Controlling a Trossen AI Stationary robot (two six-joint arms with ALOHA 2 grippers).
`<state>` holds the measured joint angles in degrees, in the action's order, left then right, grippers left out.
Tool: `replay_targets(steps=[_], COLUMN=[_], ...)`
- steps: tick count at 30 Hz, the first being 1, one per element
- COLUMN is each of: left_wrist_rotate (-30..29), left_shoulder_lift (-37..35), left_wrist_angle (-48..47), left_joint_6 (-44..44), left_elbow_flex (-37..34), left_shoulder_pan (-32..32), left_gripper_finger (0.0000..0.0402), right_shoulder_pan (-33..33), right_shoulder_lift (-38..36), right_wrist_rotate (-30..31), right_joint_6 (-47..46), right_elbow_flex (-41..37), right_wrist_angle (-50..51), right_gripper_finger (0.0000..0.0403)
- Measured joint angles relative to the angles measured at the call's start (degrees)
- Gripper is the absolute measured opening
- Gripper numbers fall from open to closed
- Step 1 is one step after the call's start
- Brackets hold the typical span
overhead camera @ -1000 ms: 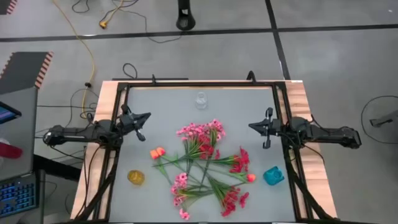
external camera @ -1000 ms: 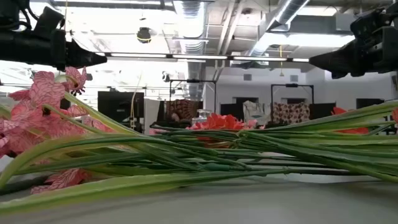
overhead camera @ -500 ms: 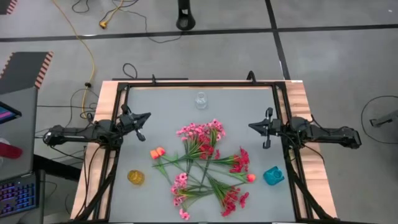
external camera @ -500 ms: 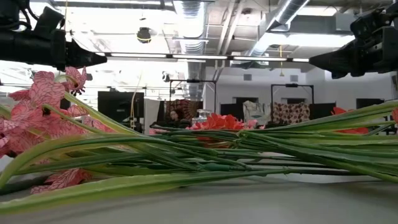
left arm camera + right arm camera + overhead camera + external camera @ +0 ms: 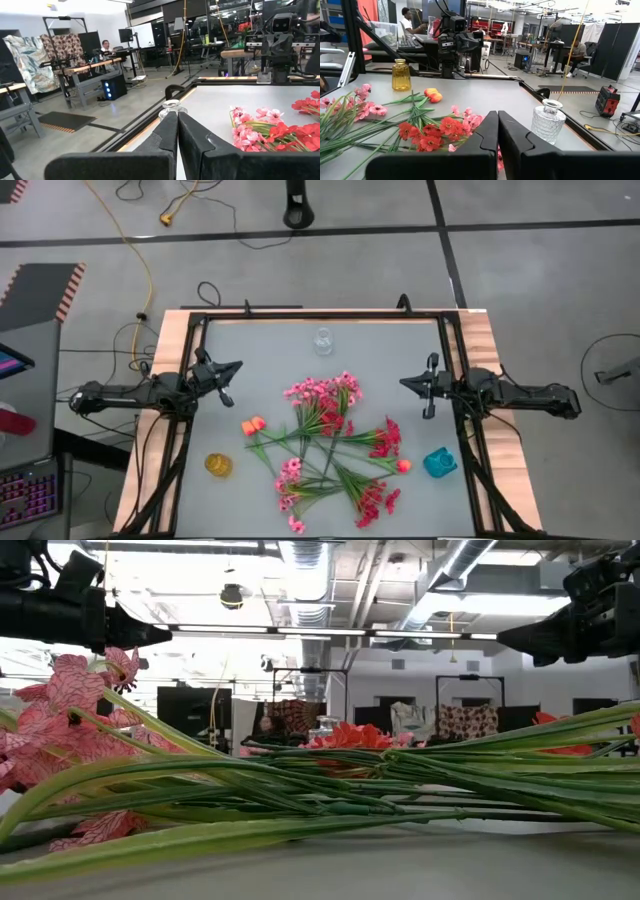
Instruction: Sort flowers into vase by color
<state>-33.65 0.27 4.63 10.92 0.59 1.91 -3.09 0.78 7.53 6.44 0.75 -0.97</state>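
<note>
Flowers [image 5: 328,440] lie in a crossed heap on the grey table's middle: pink clusters [image 5: 323,392], magenta-red clusters [image 5: 388,437] and orange buds [image 5: 252,424], all on thin green stems. A clear glass vase [image 5: 322,340] stands at the far edge, a yellow vase [image 5: 218,465] near left, a teal vase [image 5: 440,463] near right. My left gripper [image 5: 238,367] hovers shut left of the heap. My right gripper [image 5: 404,383] hovers shut right of it. Both point inward and touch nothing.
A black frame rims the table [image 5: 260,350], with wooden strips beside it. Bare grey surface lies between the heap and the clear vase, and along both arms. People sit at desks in the room beyond the table.
</note>
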Motion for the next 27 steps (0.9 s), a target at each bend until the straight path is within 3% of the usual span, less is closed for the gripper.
replay_targets(steps=[21, 27], left_wrist_rotate=[0.01, 0.01], left_shoulder_lift=[-0.01, -0.01], left_wrist_angle=[0.01, 0.01], left_joint_6=[-3.45, -3.27], left_elbow_flex=[0.00, 0.01], left_shoulder_pan=[-0.01, -0.02], left_gripper_finger=[0.0000, 0.0000], right_shoulder_pan=[-0.02, -0.06], right_shoulder_lift=[0.02, -0.01], right_wrist_rotate=[0.19, 5.80], right_joint_6=[-3.35, -10.86], right_elbow_flex=[-0.20, -0.15], right_wrist_angle=[-5.37, -9.40], right_gripper_finger=[0.0036, 0.0046])
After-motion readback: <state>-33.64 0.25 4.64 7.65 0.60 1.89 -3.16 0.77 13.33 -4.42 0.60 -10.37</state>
